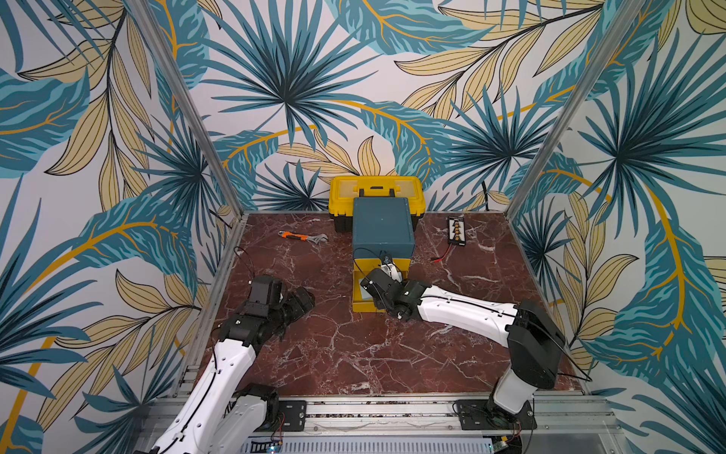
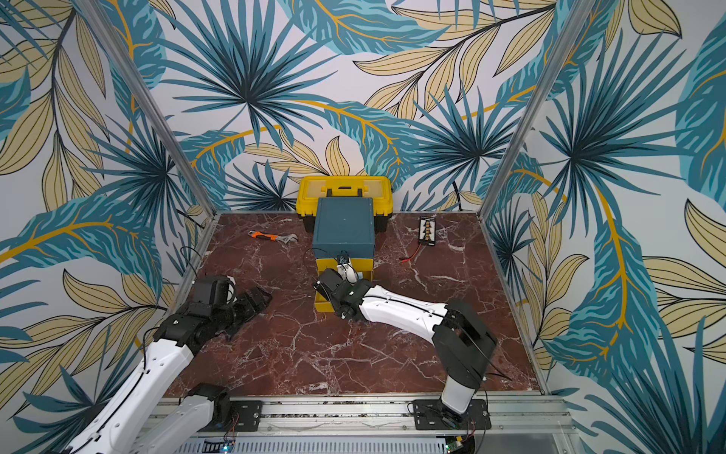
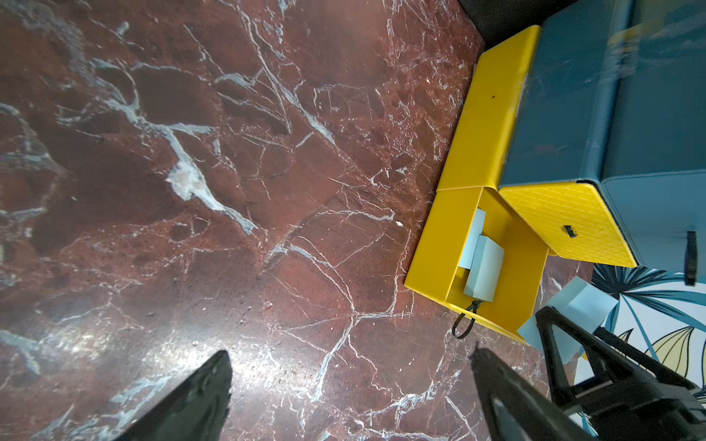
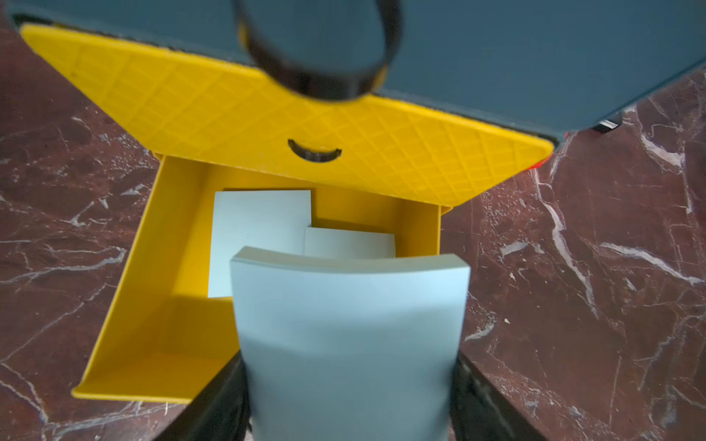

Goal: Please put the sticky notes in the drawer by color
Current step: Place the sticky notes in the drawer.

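Nearest you, by the table's (image 1: pixel 353 353) left edge, your left gripper (image 3: pixel 349 353) hovers empty over bare marble, jaws spread wide and well apart from the work. Toward the middle, your right gripper (image 4: pixel 349 366) is clamped on a light blue pad (image 4: pixel 349 305). It pinches the pad by two opposite edges, so the paper bows upward between the jaws and its free edge points at the chest (image 1: pixel 383 224). Directly under that pad lies the bottom drawer (image 4: pixel 126 286), pulled out toward you. The pad hangs over the front part of the tray, above it and apparently not touching. Deeper in the same tray, two more blue pads (image 4: pixel 259 229) lie flat, overlapping at one corner, under the shut yellow drawer front above. That is the relation the drop turns on: the tray sits straight below the fingers and the right arm is by far the nearer, so letting go should land the third blue pad with its mates. The bowed paper may spring as it frees. No green or pink pad is in view, and the upper drawers look shut. Behind the chest, a yellow toolbox (image 1: pixel 375 186) stands at the table's back edge. A wrench (image 1: pixel 302 236) lies toward the back left corner.
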You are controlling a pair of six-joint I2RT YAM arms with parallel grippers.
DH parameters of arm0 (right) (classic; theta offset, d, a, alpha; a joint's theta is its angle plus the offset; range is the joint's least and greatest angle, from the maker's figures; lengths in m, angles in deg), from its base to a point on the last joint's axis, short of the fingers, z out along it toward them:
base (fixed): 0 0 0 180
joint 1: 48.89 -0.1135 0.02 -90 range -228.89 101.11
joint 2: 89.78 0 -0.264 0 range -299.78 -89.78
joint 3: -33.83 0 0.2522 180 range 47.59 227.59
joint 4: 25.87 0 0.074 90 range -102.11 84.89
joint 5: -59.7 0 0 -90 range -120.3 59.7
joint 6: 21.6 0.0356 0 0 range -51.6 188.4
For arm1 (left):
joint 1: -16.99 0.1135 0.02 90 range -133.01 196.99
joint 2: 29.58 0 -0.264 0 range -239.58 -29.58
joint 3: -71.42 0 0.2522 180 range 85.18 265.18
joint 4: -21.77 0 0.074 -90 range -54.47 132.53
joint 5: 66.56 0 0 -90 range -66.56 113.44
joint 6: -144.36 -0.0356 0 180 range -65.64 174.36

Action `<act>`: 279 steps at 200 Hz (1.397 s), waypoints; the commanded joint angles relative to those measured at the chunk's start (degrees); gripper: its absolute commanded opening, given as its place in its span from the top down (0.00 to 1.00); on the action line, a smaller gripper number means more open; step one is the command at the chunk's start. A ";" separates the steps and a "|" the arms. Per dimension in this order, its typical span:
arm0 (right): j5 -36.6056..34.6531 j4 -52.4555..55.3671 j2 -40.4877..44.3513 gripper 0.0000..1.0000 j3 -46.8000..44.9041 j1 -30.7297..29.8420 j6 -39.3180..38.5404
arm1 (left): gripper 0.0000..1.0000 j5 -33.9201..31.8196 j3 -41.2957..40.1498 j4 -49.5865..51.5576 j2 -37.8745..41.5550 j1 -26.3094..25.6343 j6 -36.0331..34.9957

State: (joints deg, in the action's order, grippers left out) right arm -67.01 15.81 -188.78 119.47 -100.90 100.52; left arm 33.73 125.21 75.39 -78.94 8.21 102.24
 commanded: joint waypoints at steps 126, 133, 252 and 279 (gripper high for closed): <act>7.17 -4.61 -7.32 0.20 -0.50 3.05 1.41 | 0.00 0.17 0.14 -0.22 -0.29 0.56 -0.11; 7.22 -4.57 -7.43 0.19 -0.58 3.04 1.70 | 0.00 0.18 -0.03 -0.38 -0.16 0.54 -0.07; 4.33 -2.80 3.29 0.11 -0.38 3.19 -1.48 | 0.00 0.31 -1.12 -1.93 0.75 0.53 0.37; 6.45 -6.86 10.85 0.26 -7.11 3.12 -1.86 | 0.00 1.42 -1.26 -3.90 -0.18 0.52 -0.97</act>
State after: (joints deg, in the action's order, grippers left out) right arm -61.66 11.22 -183.81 117.59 -97.95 99.32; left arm 34.23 124.25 74.14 -79.05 8.23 102.39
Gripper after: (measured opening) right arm 0.788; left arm 0.997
